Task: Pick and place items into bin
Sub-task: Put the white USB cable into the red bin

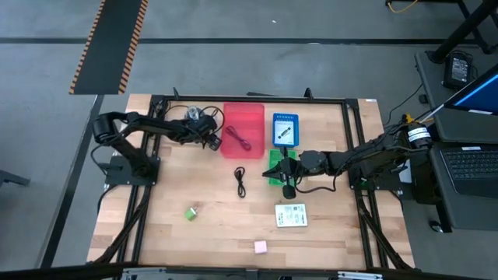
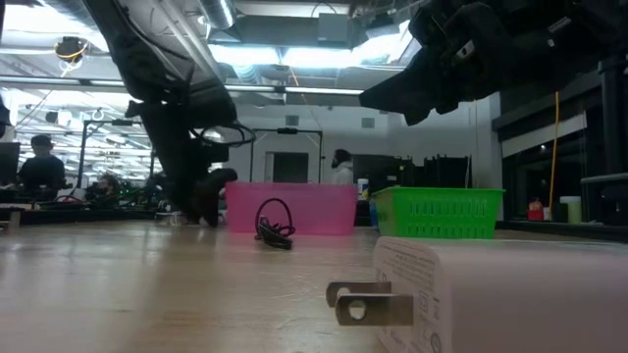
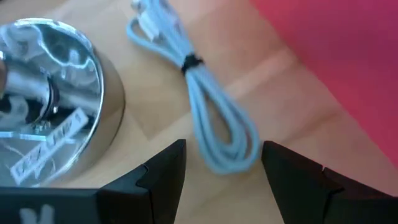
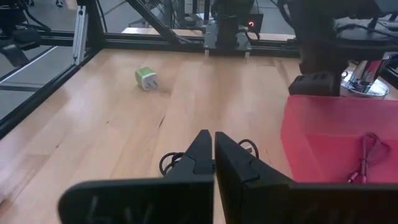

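Note:
My left gripper (image 3: 221, 165) is open and low over the table, between the round silver disc (image 3: 50, 112) and the red bin (image 1: 243, 128). Its fingers stand either side of the looped end of a pale blue bundled cable (image 3: 214, 118), which lies flat on the wood; I see no touch. A red cable (image 1: 243, 140) lies in the bin. My right gripper (image 4: 214, 149) is shut with nothing in it, held above the table near a green basket (image 1: 274, 167). A black cable (image 1: 240, 183) lies on the table.
A green plug block (image 1: 191, 212), a pink block (image 1: 260, 246) and a flat white-labelled drive lie on the near half of the table. A blue basket stands right of the bin. A black frame borders the table.

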`<action>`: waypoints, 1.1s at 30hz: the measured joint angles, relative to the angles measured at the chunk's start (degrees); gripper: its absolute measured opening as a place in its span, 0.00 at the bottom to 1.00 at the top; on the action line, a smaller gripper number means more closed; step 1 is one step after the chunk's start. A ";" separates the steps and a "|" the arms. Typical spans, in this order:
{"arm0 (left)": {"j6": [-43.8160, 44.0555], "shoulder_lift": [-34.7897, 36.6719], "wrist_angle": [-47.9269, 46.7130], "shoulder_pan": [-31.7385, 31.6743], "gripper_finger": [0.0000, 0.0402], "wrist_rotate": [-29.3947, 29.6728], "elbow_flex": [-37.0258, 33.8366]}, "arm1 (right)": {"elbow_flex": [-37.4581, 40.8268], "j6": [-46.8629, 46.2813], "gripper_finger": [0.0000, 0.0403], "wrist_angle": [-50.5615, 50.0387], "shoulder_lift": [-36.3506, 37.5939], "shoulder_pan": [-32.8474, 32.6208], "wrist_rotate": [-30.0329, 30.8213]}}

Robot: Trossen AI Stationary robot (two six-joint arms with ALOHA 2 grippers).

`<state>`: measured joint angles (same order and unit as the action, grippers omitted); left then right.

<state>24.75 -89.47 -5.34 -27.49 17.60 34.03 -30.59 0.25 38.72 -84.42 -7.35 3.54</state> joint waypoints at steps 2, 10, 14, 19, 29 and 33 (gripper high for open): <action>-0.64 -0.93 2.15 0.02 0.52 0.70 0.01 | 0.00 -0.01 0.00 0.00 0.00 0.00 -0.01; -2.96 -1.16 5.36 -0.15 0.52 0.55 -0.12 | 0.00 -0.11 0.00 -0.02 0.00 0.00 -0.03; -3.03 -1.16 5.15 -0.82 0.52 0.68 -0.12 | 0.00 -0.12 0.00 -0.01 0.00 0.00 -0.03; -3.00 -1.11 4.57 -1.30 0.49 0.55 -0.12 | 0.00 -0.11 0.00 -0.02 0.00 0.00 -0.05; -2.99 -0.89 1.20 -1.38 0.13 -0.20 0.10 | 0.00 -0.18 0.00 -0.02 0.00 -0.01 -0.05; -3.97 -0.76 0.19 -1.38 0.04 -0.48 0.07 | 0.00 -0.20 0.00 -0.02 0.00 -0.02 -0.05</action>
<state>20.78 -90.23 -5.15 -28.86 17.12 34.10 -30.59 0.05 38.70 -84.42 -7.37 3.49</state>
